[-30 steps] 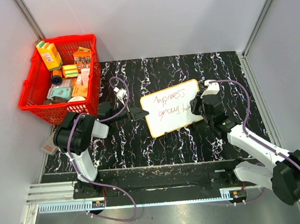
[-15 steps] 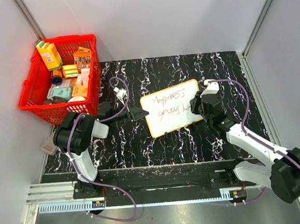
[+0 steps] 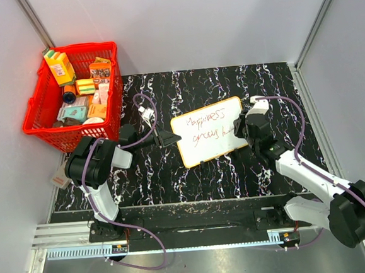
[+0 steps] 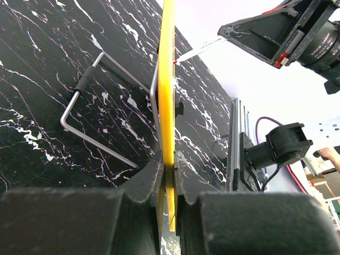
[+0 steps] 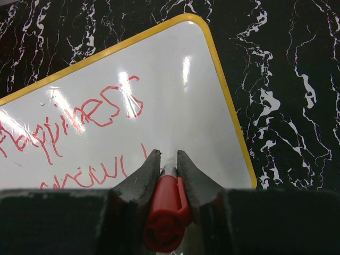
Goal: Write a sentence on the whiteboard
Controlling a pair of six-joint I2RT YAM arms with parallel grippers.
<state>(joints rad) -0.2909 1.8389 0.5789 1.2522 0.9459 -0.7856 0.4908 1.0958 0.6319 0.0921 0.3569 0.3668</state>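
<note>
Since a second ago, my right gripper (image 5: 169, 162) has edged slightly rightward along the sentence (image 3: 205, 117), clamped on a red marker (image 5: 166, 212) with its tip at the glossy whiteboard (image 3: 199, 146). At far left the red mesh basket (image 3: 43, 130) holds cartons and packets (image 3: 80, 87). My left gripper (image 4: 167, 159) pinches the board's yellow rim, the board propped on a bent wire stand (image 4: 90, 114) midway across the black marbled table (image 3: 260, 80).

Yellow-rimmed white whiteboard (image 3: 226, 115), red sentence (image 5: 101, 114), red marker (image 5: 166, 210), red basket (image 3: 69, 138); black white-veined table (image 3: 173, 175).
</note>
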